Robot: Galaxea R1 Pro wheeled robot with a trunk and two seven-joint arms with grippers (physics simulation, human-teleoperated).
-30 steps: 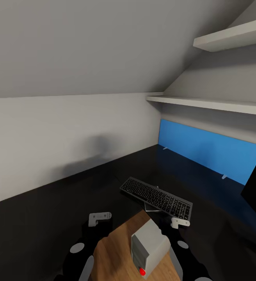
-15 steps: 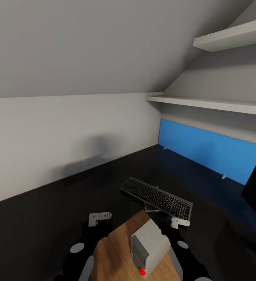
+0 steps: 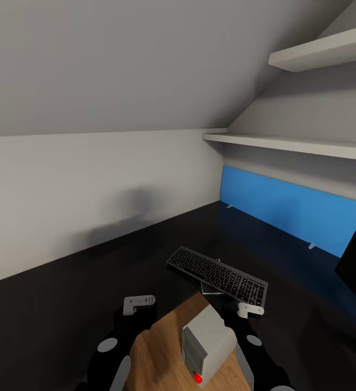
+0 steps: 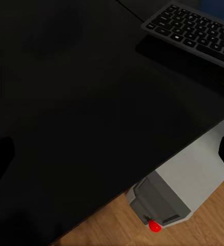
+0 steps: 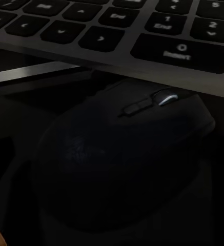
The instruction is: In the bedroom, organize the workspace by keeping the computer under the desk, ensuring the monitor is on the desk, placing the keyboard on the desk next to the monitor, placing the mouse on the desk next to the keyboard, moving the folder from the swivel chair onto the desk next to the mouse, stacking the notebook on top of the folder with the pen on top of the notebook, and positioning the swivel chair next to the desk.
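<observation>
**Mia:** Where is the mouse (image 5: pixel 124 159)?

**Ben:** Right in front of the right arm's camera, big and dark. It sits on the black bench (image 3: pixel 64 293), just beside the keyboard (image 3: pixel 217 274), near the bench's front edge.

**Mia:** Is the right pincer (image 3: pixel 250 310) holding it?

**Ben:** I cannot tell. The fingers are too dark to make out there, so they may be apart or clamped on the mouse.

**Mia:** And the left pincer (image 3: pixel 139 303)?

**Ben:** It hangs over the front edge of the bench. I cannot tell if it is apart or together, but it holds nothing I can see.

**Mia:** What step is this?

**Ben:** I think it is putting the mouse next to the keyboard. The computer (image 3: pixel 206 343) is on the wooden floor (image 3: pixel 156 353), partly under the bench edge.

**Mia:** What next?

**Ben:** Probably let go gently and lift straight up, so the mouse does not slide.
</observation>
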